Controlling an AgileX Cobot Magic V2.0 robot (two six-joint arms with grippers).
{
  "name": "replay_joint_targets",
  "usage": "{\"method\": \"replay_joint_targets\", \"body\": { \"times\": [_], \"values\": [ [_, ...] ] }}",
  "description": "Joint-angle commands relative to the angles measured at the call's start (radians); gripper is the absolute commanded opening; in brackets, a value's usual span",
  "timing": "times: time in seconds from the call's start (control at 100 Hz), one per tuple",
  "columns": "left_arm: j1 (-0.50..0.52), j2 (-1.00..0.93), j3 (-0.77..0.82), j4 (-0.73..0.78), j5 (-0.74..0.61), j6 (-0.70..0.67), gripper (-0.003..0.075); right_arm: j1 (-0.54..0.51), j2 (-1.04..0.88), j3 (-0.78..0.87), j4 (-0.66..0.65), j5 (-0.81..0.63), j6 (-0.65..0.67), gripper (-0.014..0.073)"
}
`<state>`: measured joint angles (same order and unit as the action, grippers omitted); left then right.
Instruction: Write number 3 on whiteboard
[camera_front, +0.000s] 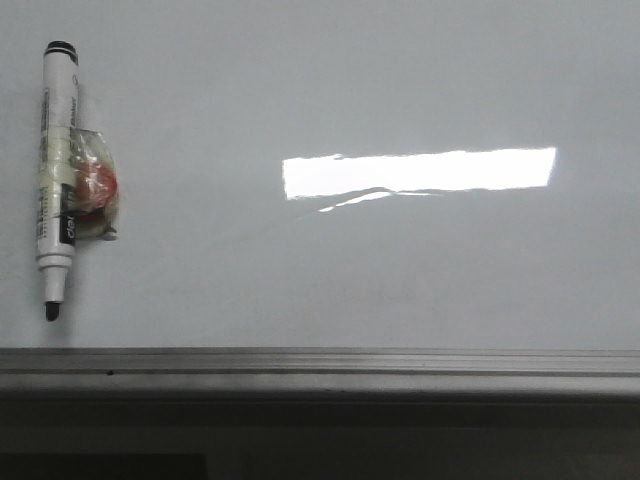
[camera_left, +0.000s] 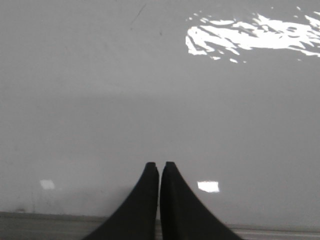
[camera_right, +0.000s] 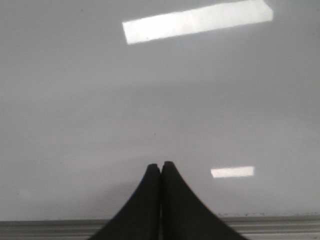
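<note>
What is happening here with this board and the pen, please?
Nothing is being handled yet. A white marker pen with a black cap end lies on the large glossy white-grey whiteboard, at its left side, uncapped tip toward the grey metal edge strip, with a small clear packet with a red-orange patch against it. No number is drawn on the board. The left gripper and the right gripper have their fingers shut and hold nothing.
</note>
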<state>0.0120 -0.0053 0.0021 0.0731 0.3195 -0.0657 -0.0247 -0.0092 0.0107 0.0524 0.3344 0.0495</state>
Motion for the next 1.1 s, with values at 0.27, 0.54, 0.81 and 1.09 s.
{"method": "replay_joint_targets", "body": {
  "times": [0.27, 0.54, 0.81, 1.09],
  "values": [
    [0.001, -0.025, 0.034, 0.036, -0.124, -0.001, -0.0020, -0.007, -0.016, 0.025, -0.076, -0.065, -0.002, -0.0046],
    [-0.002, -0.025, 0.036, 0.036, -0.142, -0.001, -0.0020, -0.007, -0.016, 0.025, -0.076, -0.247, -0.002, -0.0046],
    [-0.005, 0.009, -0.033, -0.059, -0.166, -0.005, -0.0020, -0.007, 0.026, -0.019, -0.007, -0.218, -0.002, -0.0046],
    [-0.005, 0.251, -0.291, -0.073, -0.041, -0.003, -0.0020, -0.005, 0.296, -0.227, 0.081, -0.065, -0.002, -0.0046]
  ]
}}
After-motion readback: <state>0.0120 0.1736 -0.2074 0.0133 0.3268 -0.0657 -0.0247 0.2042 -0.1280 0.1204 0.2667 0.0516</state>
